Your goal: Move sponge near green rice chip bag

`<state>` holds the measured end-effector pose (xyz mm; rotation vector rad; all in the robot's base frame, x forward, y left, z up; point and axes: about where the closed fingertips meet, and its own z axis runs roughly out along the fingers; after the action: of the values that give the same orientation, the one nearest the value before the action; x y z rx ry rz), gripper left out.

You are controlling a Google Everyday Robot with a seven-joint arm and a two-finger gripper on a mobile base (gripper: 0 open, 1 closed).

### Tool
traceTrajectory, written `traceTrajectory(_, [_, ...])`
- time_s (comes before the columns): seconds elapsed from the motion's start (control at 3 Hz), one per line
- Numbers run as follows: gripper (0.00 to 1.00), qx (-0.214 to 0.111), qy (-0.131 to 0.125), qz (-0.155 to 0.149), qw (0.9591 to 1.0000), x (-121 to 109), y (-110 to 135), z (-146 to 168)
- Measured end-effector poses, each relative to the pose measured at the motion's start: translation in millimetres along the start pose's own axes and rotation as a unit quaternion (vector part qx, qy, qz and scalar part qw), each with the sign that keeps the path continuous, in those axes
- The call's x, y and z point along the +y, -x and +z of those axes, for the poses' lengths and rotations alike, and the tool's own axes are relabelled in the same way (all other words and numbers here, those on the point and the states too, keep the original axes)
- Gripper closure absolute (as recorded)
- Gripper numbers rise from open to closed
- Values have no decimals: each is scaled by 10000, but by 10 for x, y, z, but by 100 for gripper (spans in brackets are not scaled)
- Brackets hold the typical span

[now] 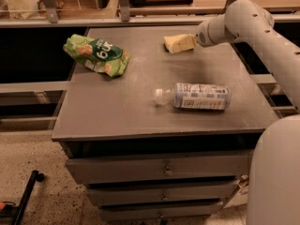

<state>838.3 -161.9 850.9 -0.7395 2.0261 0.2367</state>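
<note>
The pale yellow sponge [169, 43] lies at the back of the grey table [122, 107], right of centre. My gripper [183, 42] reaches in from the right on the white arm and is right at the sponge's right side, touching or overlapping it. The green rice chip bag [96, 55] lies crumpled at the back left of the table, well to the left of the sponge and apart from it.
A clear plastic bottle [197, 96] with a white label lies on its side in the middle right of the table. The white arm [248, 22] spans the back right corner. Drawers are below the tabletop, and a railing runs behind it.
</note>
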Motion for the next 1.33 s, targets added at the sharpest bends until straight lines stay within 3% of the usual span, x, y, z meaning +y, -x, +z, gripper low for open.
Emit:
traceTrajectory(0.67, [0,-155,-21,217,9996,-7,-6,197])
traceTrajectory(1.0, [17,-182,-94,318,9993,-36,-62,241])
traceTrajectory(1.33, [41,-115,-158,348,9992,-38,-127,276])
